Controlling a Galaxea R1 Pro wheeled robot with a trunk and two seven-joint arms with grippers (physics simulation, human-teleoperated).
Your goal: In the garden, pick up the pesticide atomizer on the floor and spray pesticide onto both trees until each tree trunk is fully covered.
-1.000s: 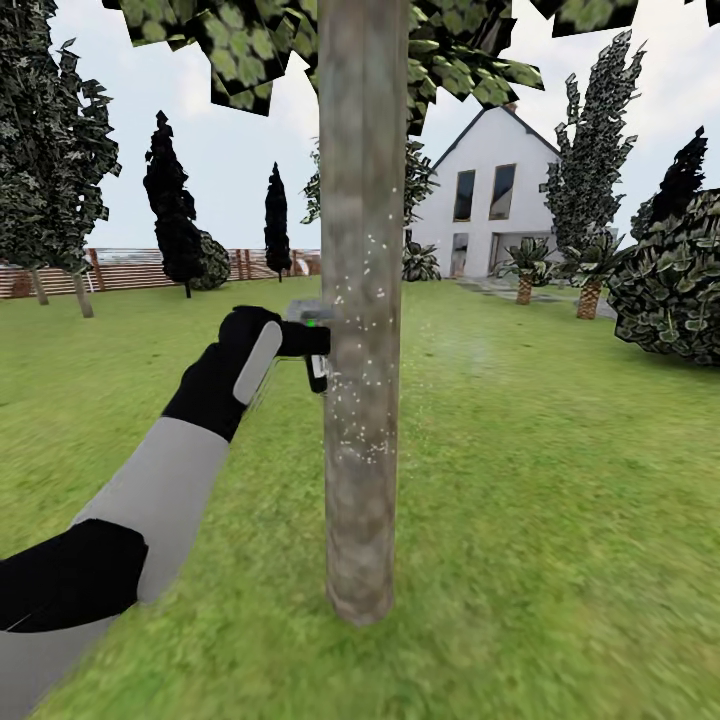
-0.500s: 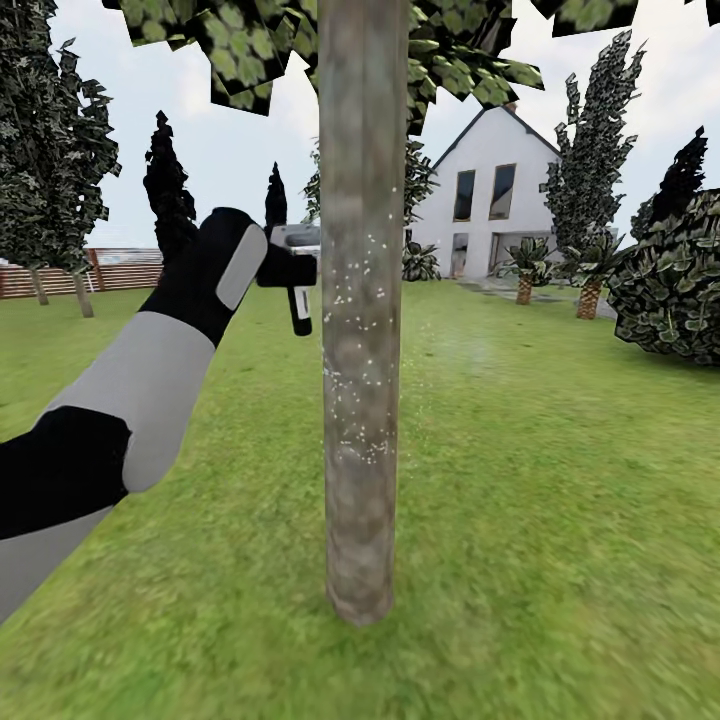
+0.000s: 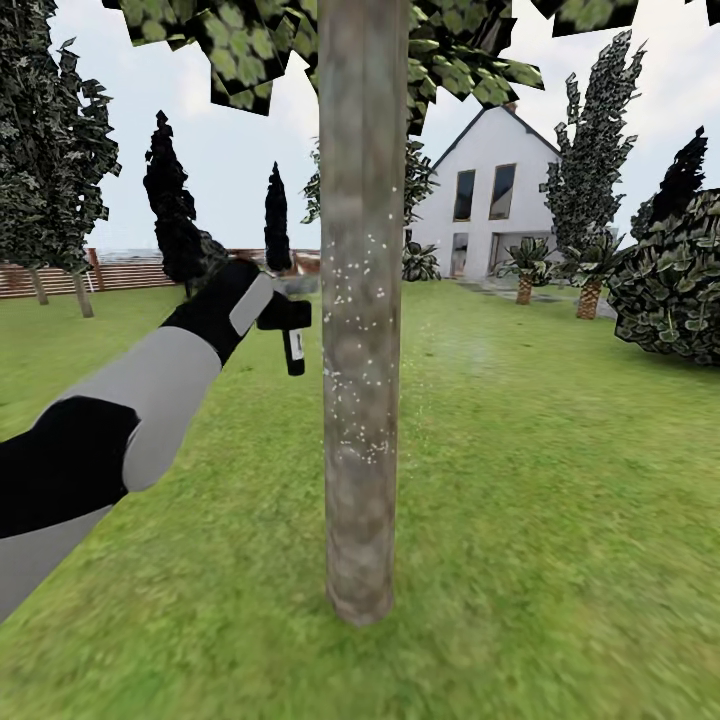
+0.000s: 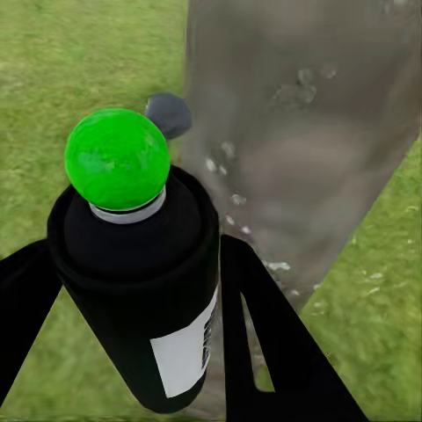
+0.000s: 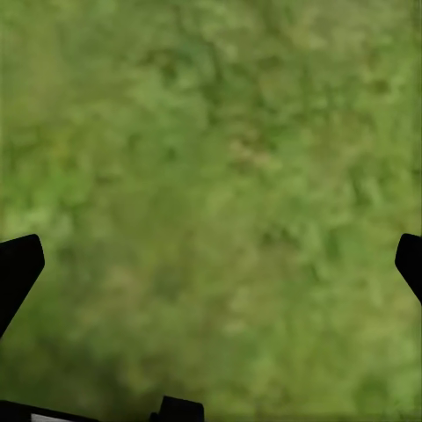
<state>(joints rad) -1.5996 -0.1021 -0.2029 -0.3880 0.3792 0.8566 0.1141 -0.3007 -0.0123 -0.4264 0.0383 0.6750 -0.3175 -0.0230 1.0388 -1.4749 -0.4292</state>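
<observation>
The tree trunk (image 3: pixel 362 350), mottled grey-brown and speckled with white droplets, rises in the middle of the head view, with leaves (image 3: pixel 250 50) above it. My left gripper (image 3: pixel 283 318) is just left of the trunk at mid height, shut on the pesticide atomizer (image 3: pixel 293 350). In the left wrist view the atomizer (image 4: pixel 141 264) is a dark bottle with a white label and a green knob (image 4: pixel 116 158), clamped between both black fingers (image 4: pixel 264 334), beside the wet trunk (image 4: pixel 299 149). My right gripper (image 5: pixel 211 264) is open over bare grass.
A large dark shrub (image 3: pixel 675 280) stands at the right, and short palms (image 3: pixel 590 285) and a white house (image 3: pixel 490 200) lie behind it. Dark conifers (image 3: pixel 170 210) and a slatted fence (image 3: pixel 120 268) line the far left. Lawn (image 3: pixel 550 480) surrounds the trunk.
My left gripper rose along the trunk with the atomizer, then came partway down and drew slightly left, away from the bark. More droplets dot the upper trunk. The camera has not moved.
</observation>
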